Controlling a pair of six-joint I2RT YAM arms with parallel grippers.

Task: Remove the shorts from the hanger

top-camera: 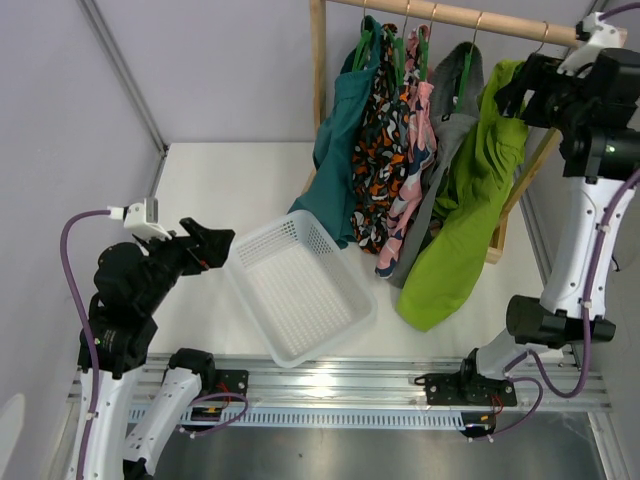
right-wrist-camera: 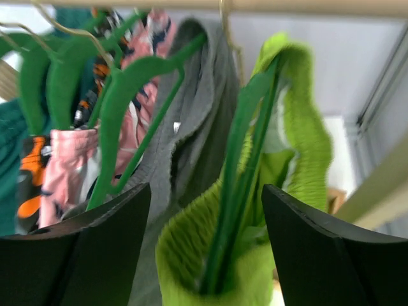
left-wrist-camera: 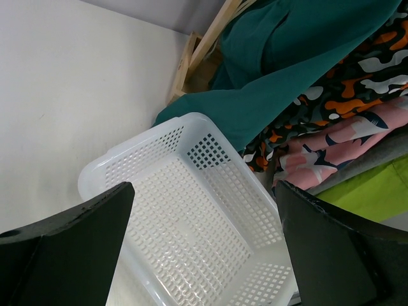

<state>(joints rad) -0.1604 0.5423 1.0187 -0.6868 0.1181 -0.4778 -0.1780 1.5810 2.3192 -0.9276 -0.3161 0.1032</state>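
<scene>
Your right gripper (right-wrist-camera: 205, 186) spread wide, empty, level with lime shorts (top-camera: 470, 200) on green hanger (right-wrist-camera: 245, 159) at right end of rail (top-camera: 470, 18). Risk: you pinch hanger with waistband, whole hanger lifts off; grey garment (top-camera: 452, 110) alongside may snag. Left gripper (left-wrist-camera: 204, 185) also spread, facing basket (top-camera: 265, 233).

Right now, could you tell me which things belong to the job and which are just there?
Job: lime shorts, hanger, right gripper.
Just there: teal garment, camo garment, pink garment, grey garment, basket, rail.
</scene>
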